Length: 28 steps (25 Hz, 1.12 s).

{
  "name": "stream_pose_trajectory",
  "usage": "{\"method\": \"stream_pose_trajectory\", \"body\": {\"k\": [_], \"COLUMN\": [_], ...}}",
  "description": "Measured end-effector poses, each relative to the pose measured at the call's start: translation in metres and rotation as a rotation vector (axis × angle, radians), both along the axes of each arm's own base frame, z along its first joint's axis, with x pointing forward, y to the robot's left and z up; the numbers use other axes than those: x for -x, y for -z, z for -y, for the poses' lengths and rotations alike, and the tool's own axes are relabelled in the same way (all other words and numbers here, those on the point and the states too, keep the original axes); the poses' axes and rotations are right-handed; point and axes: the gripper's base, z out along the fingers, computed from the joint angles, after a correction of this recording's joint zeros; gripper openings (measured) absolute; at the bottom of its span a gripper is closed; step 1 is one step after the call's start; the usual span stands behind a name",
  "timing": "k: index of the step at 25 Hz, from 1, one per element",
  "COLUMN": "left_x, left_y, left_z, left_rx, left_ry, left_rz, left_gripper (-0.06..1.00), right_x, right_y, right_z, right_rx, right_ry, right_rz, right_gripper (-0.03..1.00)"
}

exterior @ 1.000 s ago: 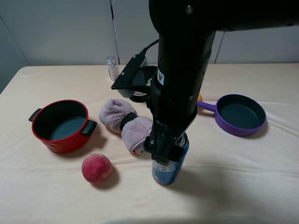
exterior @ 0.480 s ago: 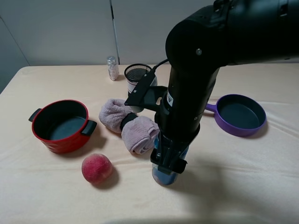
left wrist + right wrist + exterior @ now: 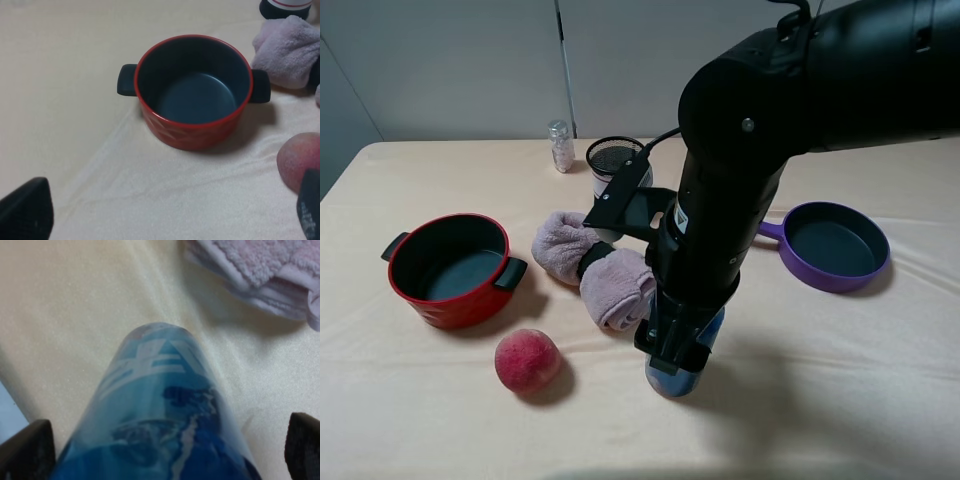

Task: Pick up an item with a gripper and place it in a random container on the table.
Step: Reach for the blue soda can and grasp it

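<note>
The blue drink can (image 3: 670, 378) stands on the cream cloth of the table (image 3: 840, 400), in front of the towel. My right gripper (image 3: 677, 352) has come down over it from above. In the right wrist view the can (image 3: 160, 405) fills the middle, and the black fingertips (image 3: 25, 452) stand wide on either side with a gap to it, so my right gripper (image 3: 165, 452) is open. The purple frying pan (image 3: 835, 247) lies empty at the right. My left gripper (image 3: 167, 210) is open and empty, above the cloth near the red pot.
A red two-handled pot (image 3: 450, 268) sits at the left, and shows in the left wrist view (image 3: 192, 95) too. A peach (image 3: 527, 362) lies in front of it. A pink rolled towel (image 3: 595, 265) lies beside the can. A black mesh cup (image 3: 613, 158) and a small shaker bottle (image 3: 560, 146) stand at the back.
My right arm has swung and lowered, bringing the fingers further down over the can. The can has stayed in place. The mesh cup has come into view behind the arm.
</note>
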Motion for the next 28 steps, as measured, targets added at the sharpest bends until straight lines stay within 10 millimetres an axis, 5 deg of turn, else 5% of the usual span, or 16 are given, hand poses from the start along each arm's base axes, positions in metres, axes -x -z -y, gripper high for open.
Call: {"method": "stream_pose_trajectory", "body": {"k": [3, 7, 28], "left_x": [0.0, 0.0, 0.0], "left_y": [0.0, 0.0, 0.0], "left_z": [0.0, 0.0, 0.0], "left_rx": [0.0, 0.0, 0.0], "left_ry": [0.0, 0.0, 0.0], "left_rz": [0.0, 0.0, 0.0], "left_gripper": [0.99, 0.99, 0.99], "right_x": [0.0002, 0.0005, 0.0006], "right_y": [0.0, 0.0, -0.0012], "right_z": [-0.0001, -0.0002, -0.0006], "right_rx": [-0.001, -0.003, 0.002], "right_ry": [0.002, 0.004, 0.005], "right_rz": [-0.002, -0.006, -0.013], "right_gripper": [0.67, 0.5, 0.49]}}
